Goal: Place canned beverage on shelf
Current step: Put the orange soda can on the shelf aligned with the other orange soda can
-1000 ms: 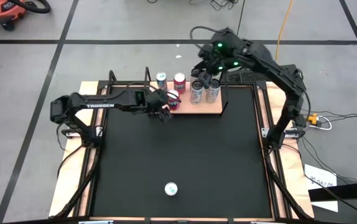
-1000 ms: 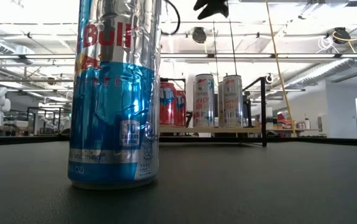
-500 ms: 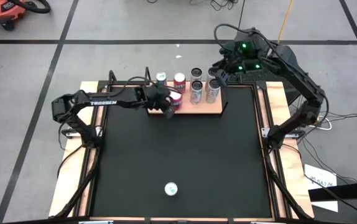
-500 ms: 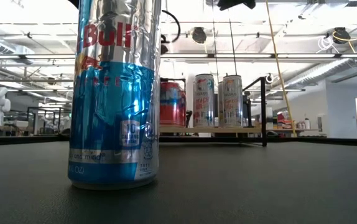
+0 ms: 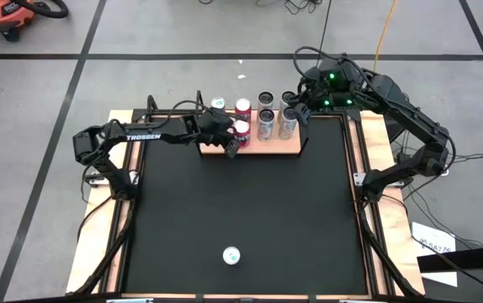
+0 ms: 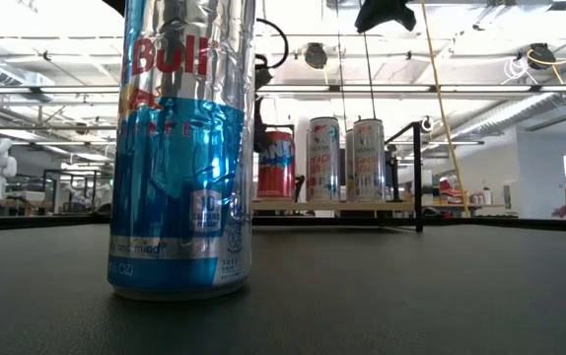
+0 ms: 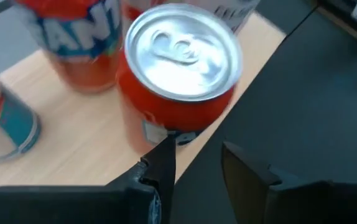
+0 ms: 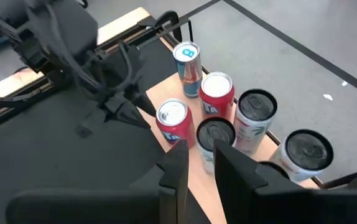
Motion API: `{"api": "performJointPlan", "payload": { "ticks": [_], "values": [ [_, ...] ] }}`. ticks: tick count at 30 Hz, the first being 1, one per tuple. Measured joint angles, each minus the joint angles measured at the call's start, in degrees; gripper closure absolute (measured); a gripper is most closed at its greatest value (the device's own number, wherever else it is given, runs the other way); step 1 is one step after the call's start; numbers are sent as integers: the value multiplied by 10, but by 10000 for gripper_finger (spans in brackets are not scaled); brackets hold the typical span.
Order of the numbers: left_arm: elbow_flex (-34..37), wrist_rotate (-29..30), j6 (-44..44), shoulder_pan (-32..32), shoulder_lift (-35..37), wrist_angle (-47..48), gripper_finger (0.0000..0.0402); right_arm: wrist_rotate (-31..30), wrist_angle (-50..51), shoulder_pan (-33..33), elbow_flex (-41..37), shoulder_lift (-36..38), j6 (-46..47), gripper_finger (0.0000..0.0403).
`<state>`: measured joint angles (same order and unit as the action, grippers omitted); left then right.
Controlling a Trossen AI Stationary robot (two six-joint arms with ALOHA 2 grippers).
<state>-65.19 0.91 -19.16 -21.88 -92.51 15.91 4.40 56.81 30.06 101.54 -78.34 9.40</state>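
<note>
**A:** Where's the left gripper (image 5: pixel 229 147)?

**B:** At the front left edge of the shelf (image 5: pixel 275 148), reaching in from the left side of the mat (image 5: pixel 241 202). Its fingers (image 7: pixel 161 163) are partly apart with nothing between them. A red can (image 5: pixel 241 130) stands upright on the wood right at that front edge. In the wrist view one fingertip sits just beside its lower side, and I can't tell if they touch.

**A:** And the right gripper (image 5: pixel 299 111)?

**B:** It's up above the shelf's right end. Its fingers (image 8: pixel 177 168) have a narrow gap and are holding nothing.

**A:** What else is on the shelf?

**B:** Several other cans (image 8: pixel 256 115), all upright. There are pale ones just right of the red can, plus another red one and a bluish one behind it.

**A:** Anything left on the mat?

**B:** One blue can (image 5: pixel 231 255), standing alone near the mat's front edge, well apart from the shelf and both arms. It looms large in the low view (image 6: pixel 182 148).
</note>
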Motion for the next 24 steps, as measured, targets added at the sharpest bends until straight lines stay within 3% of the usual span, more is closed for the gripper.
{"api": "performJointPlan", "payload": {
  "ticks": [17,24],
  "values": [
    [0,-11,0,-33,2,-34,275,1,1,0,-4,1,-2,340],
    [-1,-22,1,-24,65,-20,275,0,54,0,-4,1,-12,349]
  ]
}}
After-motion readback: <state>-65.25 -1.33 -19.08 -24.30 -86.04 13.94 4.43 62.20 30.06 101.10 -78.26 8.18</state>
